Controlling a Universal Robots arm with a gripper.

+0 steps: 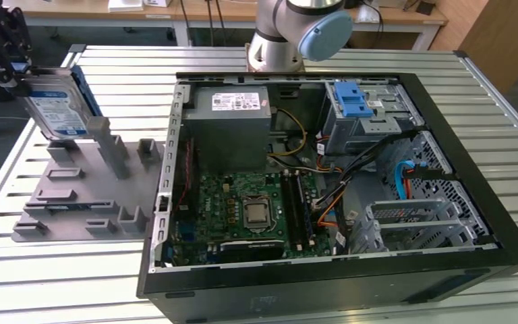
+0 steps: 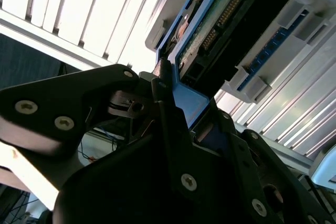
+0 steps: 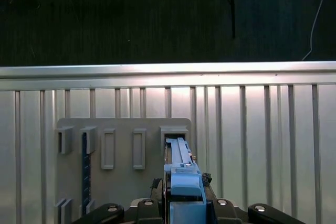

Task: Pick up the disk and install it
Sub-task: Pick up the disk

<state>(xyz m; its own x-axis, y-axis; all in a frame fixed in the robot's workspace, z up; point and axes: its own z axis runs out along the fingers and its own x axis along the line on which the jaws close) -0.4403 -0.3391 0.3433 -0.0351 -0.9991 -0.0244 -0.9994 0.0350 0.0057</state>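
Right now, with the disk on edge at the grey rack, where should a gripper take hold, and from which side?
Its upper edge, from above: the disk stands on edge at the grey rack, lower end by the posts. The gripper clamps that blue-bracketed edge.

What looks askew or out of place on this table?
The disk stands out: it is on edge and leaning, held by the gripper at the grey holder plate on the exterior view's left, outside the open computer case. Nothing looks spilled or damaged.
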